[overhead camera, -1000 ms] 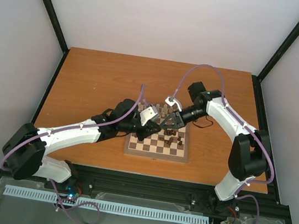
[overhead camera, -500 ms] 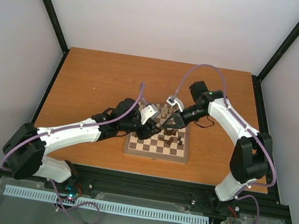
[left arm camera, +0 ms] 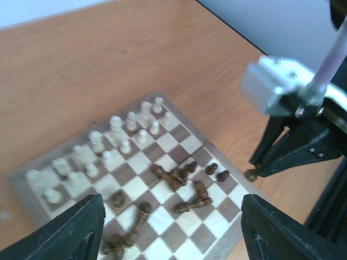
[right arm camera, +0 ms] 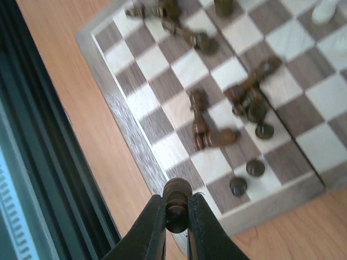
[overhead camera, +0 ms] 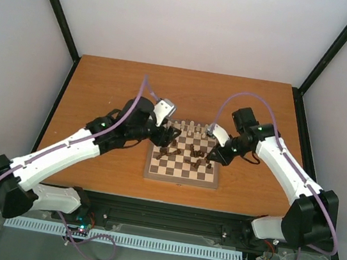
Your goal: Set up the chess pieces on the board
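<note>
The board lies mid-table between both arms. Cream chess pieces stand in rows along its far edge. Several dark chess pieces lie tipped over on the middle squares, and two dark pawns stand upright near the right corner. My left gripper hovers over the board's left part, open, with tipped dark pieces in view between its fingers. My right gripper is shut on a dark piece, held above the board's right border.
Orange-brown tabletop surrounds the board on all sides. A black frame rail runs close beside the board's edge under my right gripper. White walls enclose the table on three sides.
The left gripper opened and drew back from mid-board toward the left. The right gripper shut on a dark piece and carried it to the board's right edge.
</note>
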You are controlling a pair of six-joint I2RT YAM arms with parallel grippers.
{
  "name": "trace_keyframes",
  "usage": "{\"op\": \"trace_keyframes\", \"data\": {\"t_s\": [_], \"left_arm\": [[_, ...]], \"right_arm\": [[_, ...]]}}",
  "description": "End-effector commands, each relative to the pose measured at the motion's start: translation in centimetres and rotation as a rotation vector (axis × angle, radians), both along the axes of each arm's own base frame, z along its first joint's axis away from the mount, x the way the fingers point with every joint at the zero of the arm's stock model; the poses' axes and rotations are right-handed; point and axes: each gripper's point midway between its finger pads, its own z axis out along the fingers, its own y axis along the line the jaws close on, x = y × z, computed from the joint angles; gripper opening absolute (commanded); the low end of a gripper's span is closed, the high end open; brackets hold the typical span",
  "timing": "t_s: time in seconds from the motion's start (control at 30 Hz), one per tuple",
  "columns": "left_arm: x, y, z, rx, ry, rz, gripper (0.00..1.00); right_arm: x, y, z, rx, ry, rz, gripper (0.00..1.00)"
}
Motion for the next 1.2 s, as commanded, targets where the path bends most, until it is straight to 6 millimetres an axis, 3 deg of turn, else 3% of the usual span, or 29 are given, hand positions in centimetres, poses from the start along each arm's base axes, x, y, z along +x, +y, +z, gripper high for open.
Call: {"op": "trace_keyframes", "data": {"t_s": [0.0,0.17,0.33,0.47,0.7,1.17], "left_arm": [[-0.2,3.7,3.2,0.110,-0.053,0.106,0.78],[1.1,7.1,4.0,0.231,-0.139,0.229,0.98],[3.1,10.4,2.0,0.314,-0.176,0.367,1.00],[3.5,10.9,0.4,0.306,-0.143,0.374,1.00],[3.8,11.1,-0.3,0.312,-0.129,0.379,1.00],[3.9,11.2,-1.2,0.340,-0.119,0.376,1.00]], "right_arm": [[-0.6,-2.5,-2.0,-0.128,-0.072,0.015,0.07],[-0.7,-3.7,-2.7,-0.196,-0.127,0.016,0.06],[-1.4,-3.8,-4.0,-0.221,-0.107,0.050,0.06],[-2.5,-3.3,-4.9,-0.231,-0.097,0.102,0.07],[-3.0,-2.7,-6.6,-0.277,-0.107,0.149,0.08],[-0.1,-2.6,-9.5,-0.371,-0.129,0.092,0.08]]}}
